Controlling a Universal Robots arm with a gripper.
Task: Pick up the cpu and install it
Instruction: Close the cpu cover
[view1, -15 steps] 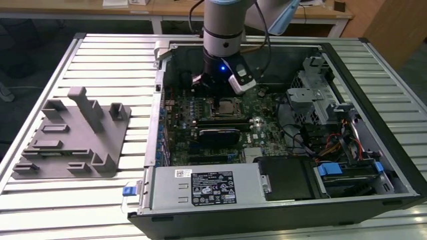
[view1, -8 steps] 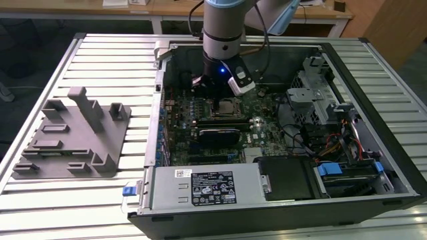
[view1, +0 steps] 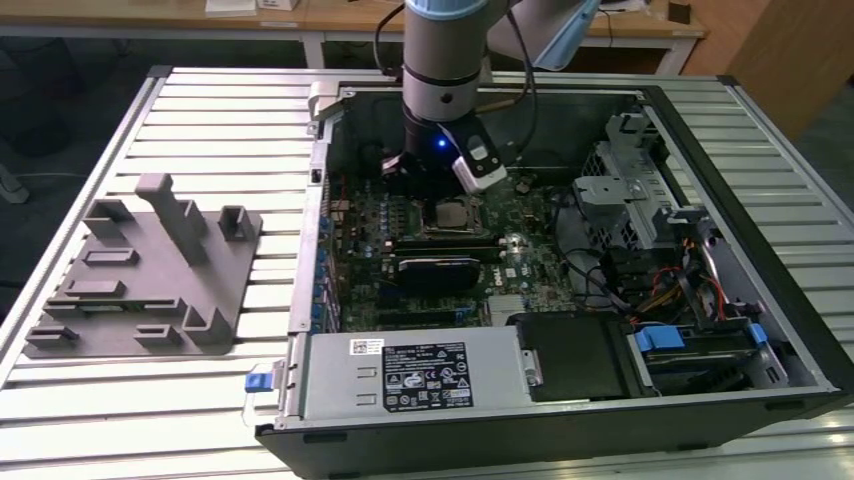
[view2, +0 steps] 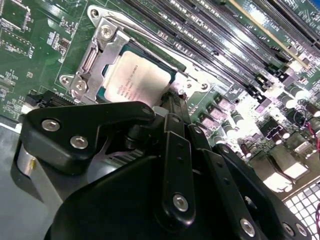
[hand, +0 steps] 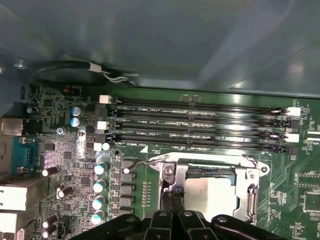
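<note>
The cpu (view2: 132, 82) lies flat in its socket on the green motherboard, its silver top showing through the metal load frame (view2: 95, 55). It also appears in the first wrist view, cpu (hand: 212, 192), and in the exterior view, cpu (view1: 458, 212). My gripper (view2: 172, 104) hangs just above the socket's edge, beside the cpu, with its black fingers (view2: 176, 145) drawn together and nothing visible between the tips. In the first wrist view the gripper (hand: 172, 196) points down next to the frame's corner screw and the thin wire lever (hand: 145, 161).
The open computer case (view1: 747, 120) stands on a slatted metal table (view1: 200, 110). Memory slots (hand: 200, 125) run alongside the socket. A drive cage and cables (view1: 641, 200) fill the exterior view's right. A grey moulded tray (view1: 147, 270) with upright posts sits at the exterior view's left.
</note>
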